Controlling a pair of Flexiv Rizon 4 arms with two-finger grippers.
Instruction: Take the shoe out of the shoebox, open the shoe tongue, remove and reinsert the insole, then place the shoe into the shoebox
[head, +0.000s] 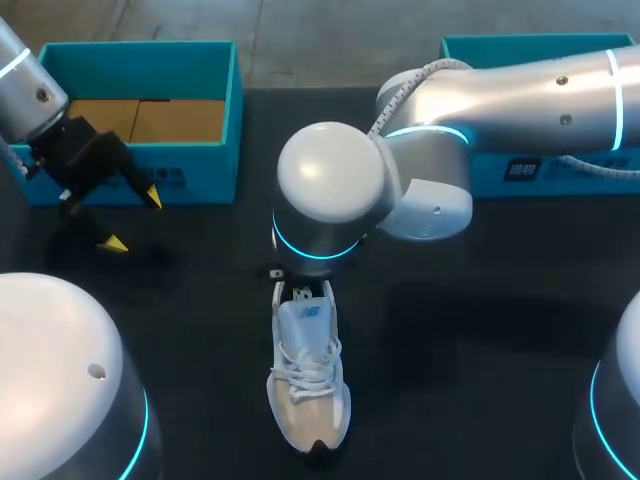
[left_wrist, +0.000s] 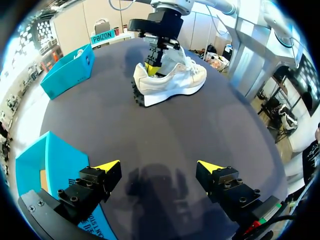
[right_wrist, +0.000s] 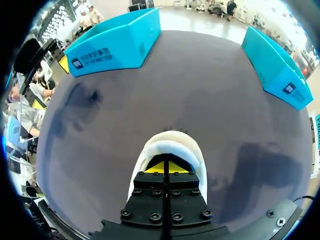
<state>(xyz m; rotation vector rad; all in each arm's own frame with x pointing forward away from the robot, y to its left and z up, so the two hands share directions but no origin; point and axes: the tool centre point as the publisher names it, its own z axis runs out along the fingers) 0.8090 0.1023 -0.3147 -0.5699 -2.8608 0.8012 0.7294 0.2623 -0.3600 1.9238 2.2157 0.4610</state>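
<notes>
The shoe (head: 308, 390) lay out of its box on the dark table (head: 450, 350), in the near middle, toe toward the near edge and heel toward the far side. It rested flat on its sole, which left its mouth facing up where an arm could reach down into it. Its laces (head: 305, 370) were done up and its tongue (head: 303, 315) stood at the far end of them.

The right arm came in from the right and hung straight over the heel. The right gripper (right_wrist: 164, 167) pointed down into the shoe's opening, its two yellow tips pressed together with no gap showing. The tips sat inside the white padded collar. That placement probably served the insole step, since narrow closed fingers slip into the mouth more easily than spread ones. Whether anything thin was pinched between them could not be told, as the inside of the shoe was hidden.

The left gripper (head: 134, 222) hovered at the far left with its fingers spread wide and nothing between them. It was just near of the open shoebox (head: 200, 170), well apart from the shoe, likely parked clear of the working arm. A second teal box (head: 495, 175) stood at the far right, behind the right arm.
</notes>
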